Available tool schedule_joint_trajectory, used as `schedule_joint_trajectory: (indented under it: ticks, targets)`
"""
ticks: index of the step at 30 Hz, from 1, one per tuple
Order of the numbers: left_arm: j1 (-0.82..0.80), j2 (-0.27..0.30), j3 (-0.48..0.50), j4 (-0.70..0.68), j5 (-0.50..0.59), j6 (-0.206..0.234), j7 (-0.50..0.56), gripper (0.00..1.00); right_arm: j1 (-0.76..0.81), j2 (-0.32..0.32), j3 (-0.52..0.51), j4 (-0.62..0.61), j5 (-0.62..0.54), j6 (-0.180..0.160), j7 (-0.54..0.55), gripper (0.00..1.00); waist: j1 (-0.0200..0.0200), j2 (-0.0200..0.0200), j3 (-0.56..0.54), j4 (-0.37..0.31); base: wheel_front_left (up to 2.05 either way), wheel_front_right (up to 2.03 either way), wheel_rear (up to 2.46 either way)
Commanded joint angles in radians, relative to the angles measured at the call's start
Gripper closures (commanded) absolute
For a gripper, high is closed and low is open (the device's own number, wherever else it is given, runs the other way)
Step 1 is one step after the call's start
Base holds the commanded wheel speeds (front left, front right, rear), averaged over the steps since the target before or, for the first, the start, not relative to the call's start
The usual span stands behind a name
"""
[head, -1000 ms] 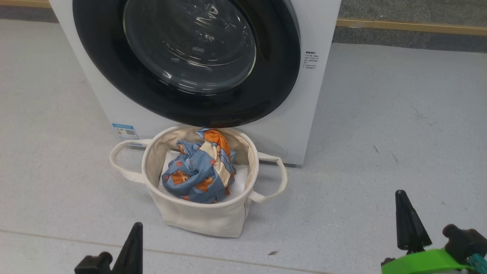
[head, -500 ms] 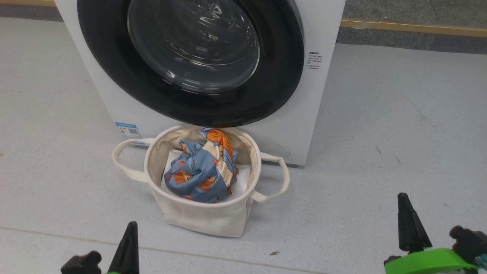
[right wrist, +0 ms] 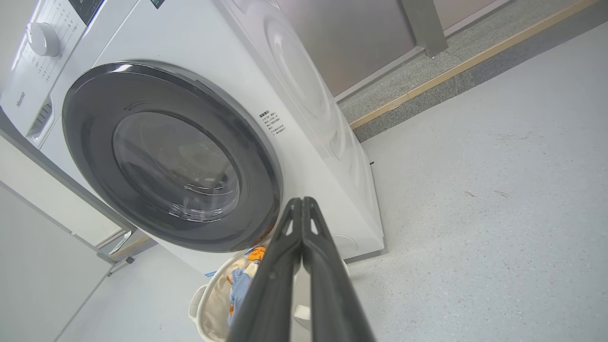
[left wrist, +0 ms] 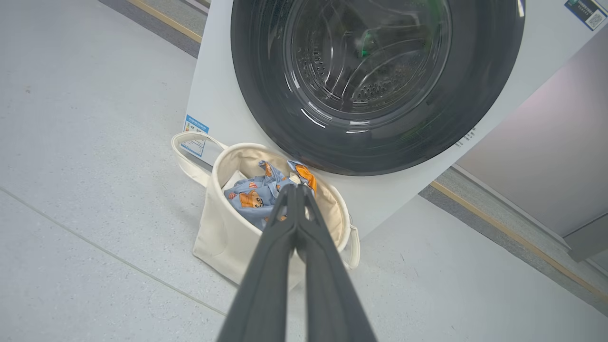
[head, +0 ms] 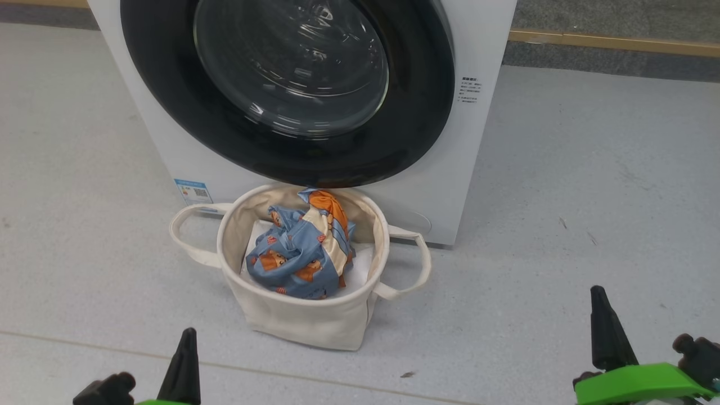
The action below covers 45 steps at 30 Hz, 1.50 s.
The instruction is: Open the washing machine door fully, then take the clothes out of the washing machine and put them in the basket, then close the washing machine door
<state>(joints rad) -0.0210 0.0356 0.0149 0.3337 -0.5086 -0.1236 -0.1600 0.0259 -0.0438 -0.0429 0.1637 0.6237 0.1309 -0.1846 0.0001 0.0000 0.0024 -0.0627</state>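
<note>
Head view: the bear-print clothes (head: 301,253) lie in the canvas basket (head: 304,326), just below the seemingly shut washing machine door (head: 289,62). It lies ahead, nearer the left gripper (head: 183,360) than the right gripper (head: 607,326); both pairs of fingers are pressed together, empty.

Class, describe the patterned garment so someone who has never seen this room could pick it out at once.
Find the white washing machine with its round black door. On the floor right before it stands a cream canvas basket with two loop handles. The clothes lie bunched inside: light-blue fabric printed with orange bears, unlike the plain white sheet beneath.
</note>
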Motion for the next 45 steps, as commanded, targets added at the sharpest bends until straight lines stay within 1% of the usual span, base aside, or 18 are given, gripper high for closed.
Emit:
schedule_joint_trajectory:
  ticks: [1, 41, 42, 45]
  targets:
    - [-0.046, 0.006, 0.018, -0.037, -0.021, -0.002, 0.003, 1.00, -0.044, -0.018, 0.003, -0.028, 0.022, 0.000, 0.006, 1.00, -0.0001, 0.0000, 0.000, 0.000, 0.00, 0.00, 0.00]
    - [-0.064, 0.010, 0.053, -0.060, -0.489, -0.004, 0.120, 1.00, -0.081, -0.027, -0.009, 0.018, 0.457, 0.000, 0.116, 1.00, -0.0001, 0.0000, 0.000, 0.027, 0.00, 0.00, 0.00]
    - [-0.064, 0.010, 0.053, -0.060, -0.489, -0.004, 0.120, 1.00, -0.081, -0.027, -0.009, 0.018, 0.457, 0.000, 0.116, 1.00, -0.0001, 0.0000, 0.000, 0.027, 0.00, 0.00, 0.00]
    - [-0.065, 0.010, 0.057, -0.062, -0.536, -0.004, 0.132, 1.00, -0.085, -0.028, -0.010, 0.023, 0.500, 0.000, 0.128, 1.00, -0.0001, 0.0000, 0.000, 0.030, 0.00, 0.00, 0.00]
